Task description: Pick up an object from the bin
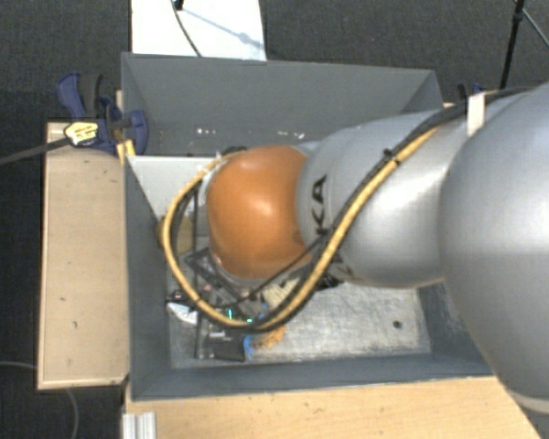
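Silver arm overhangs the bin, its gripper low at lower left. Whether it is spread or pinching cannot be told.

Dark letters, seemingly "KA" of a brand name, on the silver arm beside its orange cover.

My orange wrist cover and forearm block the middle and back right of the bin floor. My end effector sits under the cover near the front-left corner: a dark tangle, shape unreadable. Beside it are a blue bit, a tan bit and a white scrap, all half covered and too small to identify. The forearm runs off the right edge.
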